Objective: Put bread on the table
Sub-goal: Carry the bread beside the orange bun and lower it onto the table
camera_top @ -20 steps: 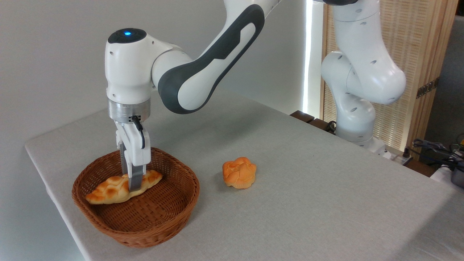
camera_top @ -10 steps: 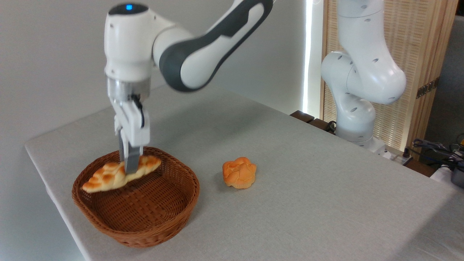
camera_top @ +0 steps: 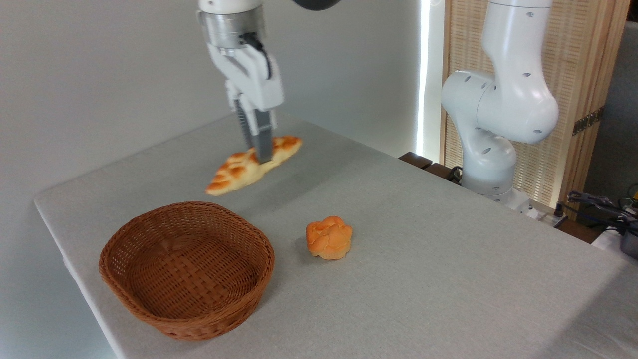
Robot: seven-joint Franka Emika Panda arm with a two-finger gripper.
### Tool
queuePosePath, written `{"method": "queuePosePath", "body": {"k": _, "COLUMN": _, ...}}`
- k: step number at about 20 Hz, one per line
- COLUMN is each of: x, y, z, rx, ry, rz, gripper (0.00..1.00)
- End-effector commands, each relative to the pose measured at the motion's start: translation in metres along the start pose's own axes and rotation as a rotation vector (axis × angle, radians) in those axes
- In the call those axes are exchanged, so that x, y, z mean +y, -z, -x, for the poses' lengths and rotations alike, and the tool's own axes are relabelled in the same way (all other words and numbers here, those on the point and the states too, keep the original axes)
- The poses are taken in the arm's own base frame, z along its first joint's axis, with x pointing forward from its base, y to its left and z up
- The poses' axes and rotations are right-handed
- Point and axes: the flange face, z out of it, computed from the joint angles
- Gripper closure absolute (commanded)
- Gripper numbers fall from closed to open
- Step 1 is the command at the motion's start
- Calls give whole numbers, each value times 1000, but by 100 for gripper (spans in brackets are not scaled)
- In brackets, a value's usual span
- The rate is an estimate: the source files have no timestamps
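The bread (camera_top: 239, 169), a long braided loaf in pale gold with brown patches, hangs in the air above the table (camera_top: 423, 239), tilted with its left end lower. My gripper (camera_top: 260, 152) is shut on the loaf's middle and points straight down from above. Loaf and gripper are up and to the right of the brown wicker basket (camera_top: 187, 299), which holds nothing. The loaf looks slightly blurred.
A small round orange bun (camera_top: 329, 237) lies on the table to the right of the basket. The arm's white base (camera_top: 491, 164) stands at the table's far right edge. Cables and clutter (camera_top: 605, 207) sit beyond that edge.
The gripper has lifted the bread out of the basket and carried it up and to the right, over the table behind the basket. The bun and the basket have stayed put.
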Motion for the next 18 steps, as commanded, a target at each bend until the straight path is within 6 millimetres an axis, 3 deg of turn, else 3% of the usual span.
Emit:
{"method": "queuePosePath", "body": {"k": 1, "x": 34, "y": -46, "z": 6, "rx": -56, "ry": -17, "rz": 55, "gripper": 58}}
{"method": "queuePosePath", "body": {"k": 3, "x": 28, "y": -71, "z": -3, "rx": -77, "ry": -22, "rz": 74, "gripper": 41}}
{"method": "queuePosePath", "body": {"k": 4, "x": 29, "y": -80, "z": -8, "rx": -87, "ry": -27, "rz": 82, "gripper": 25}}
{"method": "queuePosePath", "body": {"k": 7, "x": 28, "y": -98, "z": -14, "rx": -117, "ry": -37, "rz": 101, "gripper": 6}}
{"method": "queuePosePath", "body": {"k": 9, "x": 33, "y": -105, "z": -20, "rx": -130, "ry": -53, "rz": 111, "gripper": 0}}
{"method": "queuePosePath", "body": {"k": 18, "x": 38, "y": -117, "z": -29, "rx": -150, "ry": 14, "rz": 121, "gripper": 0}}
